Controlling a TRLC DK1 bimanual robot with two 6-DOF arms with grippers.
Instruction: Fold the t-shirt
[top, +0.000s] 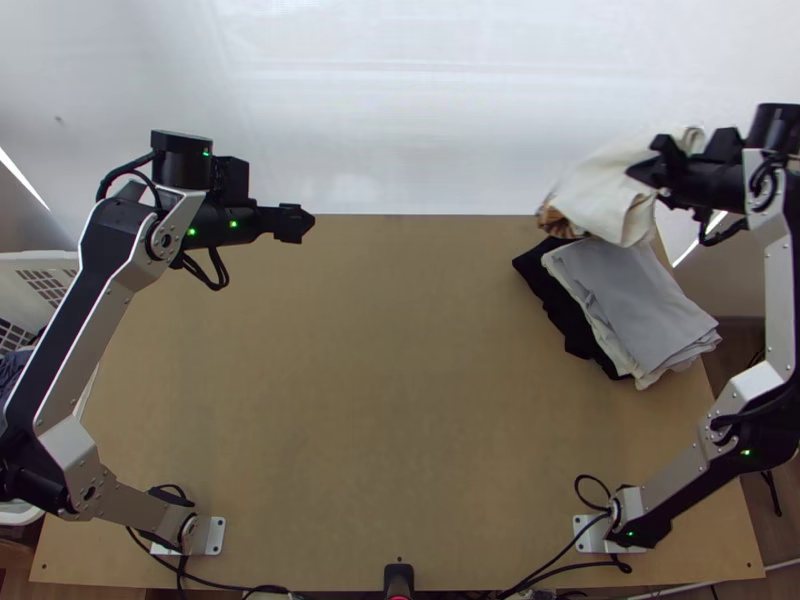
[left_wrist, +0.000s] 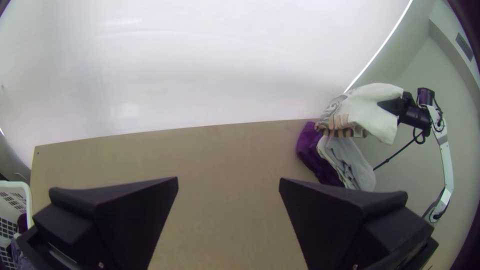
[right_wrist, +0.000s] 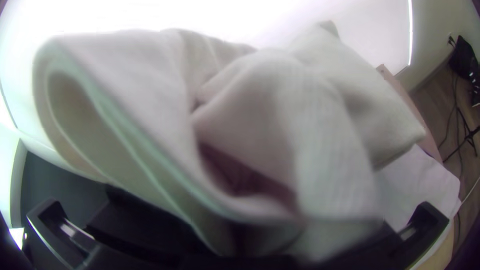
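White cloth with a brown patterned part, the bunched t-shirt (top: 600, 185) is up over the far right corner of the light wooden table (top: 400, 400). The right gripper (top: 645, 172) pinches it. The left gripper (top: 300, 223) is near the far edge in the top view, its flat black fingers (left_wrist: 125, 210) spread wide. Between it and the clothes is a big stretch of bare wood, going down to the near edge.

The folded grey cloth (top: 640, 290) is on top of a pile by the right edge, with folded dark cloth (top: 560, 305) under it. This pile takes up room below the t-shirt. The right arm bends out past that edge. A white plastic basket with holes (top: 40, 257) is beside the left edge.
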